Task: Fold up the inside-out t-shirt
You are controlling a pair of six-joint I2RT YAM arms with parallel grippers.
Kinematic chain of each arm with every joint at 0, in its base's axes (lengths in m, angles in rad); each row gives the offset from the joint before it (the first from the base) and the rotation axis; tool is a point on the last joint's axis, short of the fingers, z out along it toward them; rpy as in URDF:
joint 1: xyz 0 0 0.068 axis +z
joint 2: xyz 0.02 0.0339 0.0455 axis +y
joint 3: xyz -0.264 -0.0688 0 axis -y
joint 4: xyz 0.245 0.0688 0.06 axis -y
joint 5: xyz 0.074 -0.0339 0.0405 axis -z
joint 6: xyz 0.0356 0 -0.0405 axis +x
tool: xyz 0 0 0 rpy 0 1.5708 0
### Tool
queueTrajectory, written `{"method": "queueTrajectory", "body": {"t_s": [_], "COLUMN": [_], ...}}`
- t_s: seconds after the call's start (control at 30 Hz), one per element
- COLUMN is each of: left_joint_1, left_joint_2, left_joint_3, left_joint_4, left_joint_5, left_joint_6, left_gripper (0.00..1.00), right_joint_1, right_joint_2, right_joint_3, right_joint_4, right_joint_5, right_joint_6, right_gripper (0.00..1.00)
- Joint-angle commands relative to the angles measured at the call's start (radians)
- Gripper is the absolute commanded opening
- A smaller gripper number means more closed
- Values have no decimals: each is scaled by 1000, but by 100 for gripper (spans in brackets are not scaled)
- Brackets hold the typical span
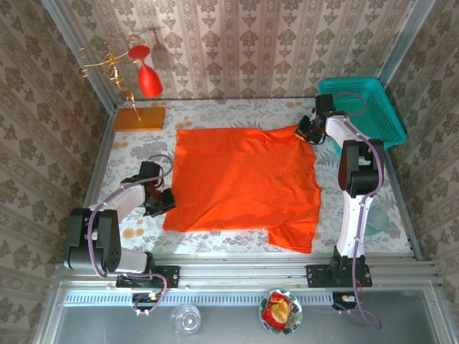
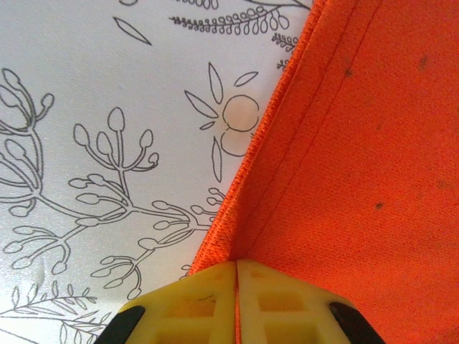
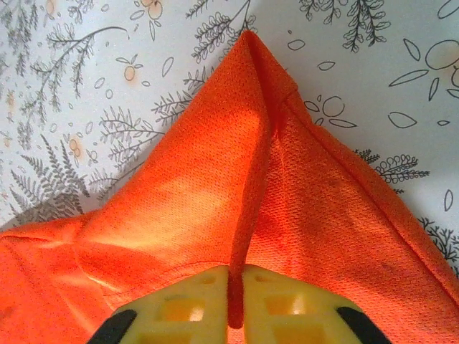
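From the top view I start at 10 o'clock on the table, where an orange-brown board lies flat in the corner. A red wine glass hangs tilted just beyond it, against the wallpaper.

At about 8 o'clock my left gripper sits low at the left edge of the t-shirt. On the left wrist camera its yellow fingers are pressed together. The stitched hem of the t-shirt runs straight into the seam between them, so I read it as pinching that edge. The flowered tablecloth lies bare at 9 o'clock of the hem.

The t-shirt is spread nearly flat across the middle of the table, with one sleeve sticking out at 5 o'clock.

At 1 o'clock my right gripper is at the shirt's far corner. The right wrist camera shows its fingers clamped on a raised ridge of orange cloth, which peaks toward 12 o'clock.

A teal basket stands at 2 o'clock, just beside that arm.
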Motion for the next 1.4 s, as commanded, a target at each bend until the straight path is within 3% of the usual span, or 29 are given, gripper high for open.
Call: {"method": "queueTrajectory", "body": {"t_s": [0.0,0.23,0.47,0.5,0.57,0.67,1.03,1.2,1.37], "left_joint_1": [8,8,8,8,8,8,6,6,5], "left_joint_2": [-14,-31,-82,-89,-105,-120,-125,-119,-124], "left_joint_3": [24,33,29,25,15,1,32,41,33], "left_joint_4": [-27,-47,-71,-73,-71,-75,-82,-78,-82], "left_joint_5": [8,1,-7,-8,-4,-4,7,17,17], "left_joint_6": [19,19,4,-1,-5,-11,7,8,13], "left_gripper": [10,10,10,10,10,10,12,13,13], "right_joint_1": [7,3,6,5,4,8,33,71,98], "right_joint_2": [-15,16,144,165,192,176,21,11,62], "right_joint_3": [30,84,184,190,205,196,28,-72,-43], "right_joint_4": [-27,68,389,438,497,499,337,397,437], "right_joint_5": [0,-19,-13,-11,-5,11,-25,-94,-121], "right_joint_6": [0,99,373,406,458,440,253,285,325], "right_gripper": [8,0,0,3,21,38,53,65,72]}}
